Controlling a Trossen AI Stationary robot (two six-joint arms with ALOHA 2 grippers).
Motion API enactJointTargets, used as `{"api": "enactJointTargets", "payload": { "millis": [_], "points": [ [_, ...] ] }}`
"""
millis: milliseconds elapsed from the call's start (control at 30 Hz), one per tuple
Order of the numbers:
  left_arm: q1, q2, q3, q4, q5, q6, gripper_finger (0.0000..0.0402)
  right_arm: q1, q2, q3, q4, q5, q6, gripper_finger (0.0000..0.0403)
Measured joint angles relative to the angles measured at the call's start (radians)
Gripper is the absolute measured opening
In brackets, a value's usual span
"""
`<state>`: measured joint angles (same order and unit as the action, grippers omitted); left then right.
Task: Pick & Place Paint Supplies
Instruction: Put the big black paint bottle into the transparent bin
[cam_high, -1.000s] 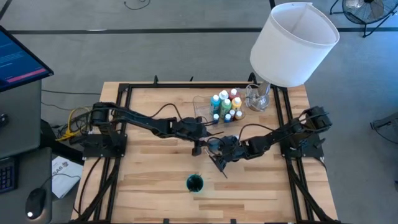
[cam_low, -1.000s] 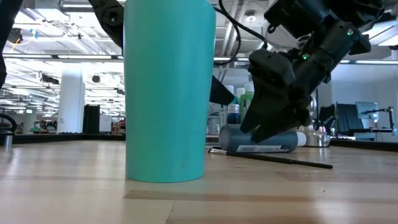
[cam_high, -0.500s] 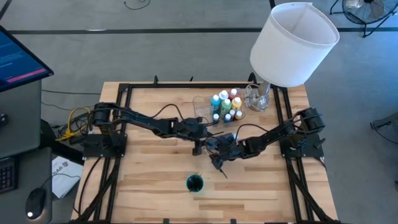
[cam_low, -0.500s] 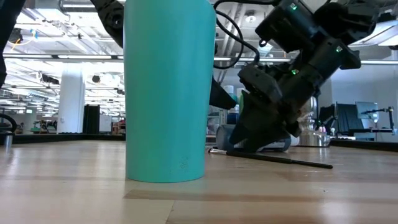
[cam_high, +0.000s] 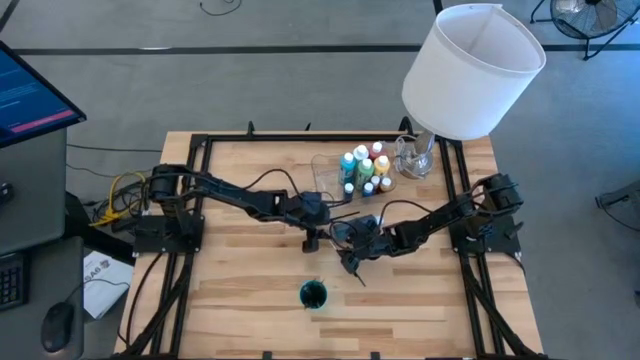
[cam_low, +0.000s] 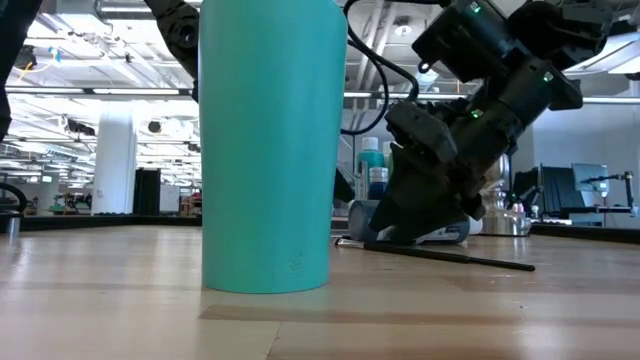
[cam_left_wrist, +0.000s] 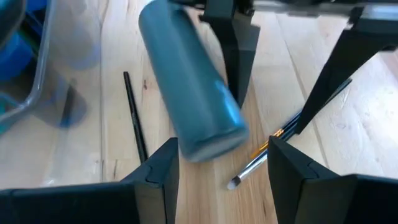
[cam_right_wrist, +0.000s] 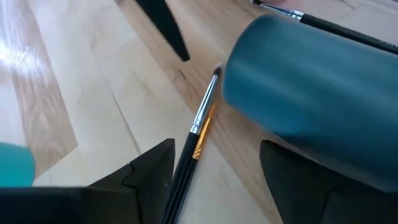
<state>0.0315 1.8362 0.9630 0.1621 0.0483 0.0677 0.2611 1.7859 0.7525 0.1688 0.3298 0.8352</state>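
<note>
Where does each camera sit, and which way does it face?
High: above the table, looking down at a slant; both dark arms show.
Low: at tabletop height, looking level past the tall teal cup; both arms show.
Left wrist: on the left arm, past the left end effector at the lying grey-blue cylinder.
Right wrist: on the right arm, past the right end effector; shares that cylinder.

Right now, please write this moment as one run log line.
left pincer: open, near lying grey-blue tube | right pincer: open, over brush | teal cup: upright
</note>
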Motion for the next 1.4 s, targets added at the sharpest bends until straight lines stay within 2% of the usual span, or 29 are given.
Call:
{"api": "enactJointTargets", "payload": {
  "millis": [200,467,1067,1267,1400],
  "points": [
    [0.009,0.000,0.000,-0.041,-0.074,0.004,0.0137,0.008,0.000,0.000,0.000,0.000,0.001,0.0230],
    [0.057,-0.002,0.000,-0.040,-0.105,0.006,0.0137,0.013,-0.001,0.000,0.000,-0.015,0.001,0.0230],
    [0.135,-0.003,0.000,-0.031,-0.104,0.051,0.0137,0.013,-0.001,0.000,0.000,-0.015,0.001,0.0230],
    [0.106,-0.003,0.000,-0.003,-0.021,0.052,0.0137,0.011,-0.001,0.000,0.006,-0.014,-0.003,0.0230],
    [0.067,-0.003,0.001,0.013,-0.012,0.055,0.0137,0.011,-0.001,0.000,0.031,-0.009,-0.014,0.0230]
  ]
}}
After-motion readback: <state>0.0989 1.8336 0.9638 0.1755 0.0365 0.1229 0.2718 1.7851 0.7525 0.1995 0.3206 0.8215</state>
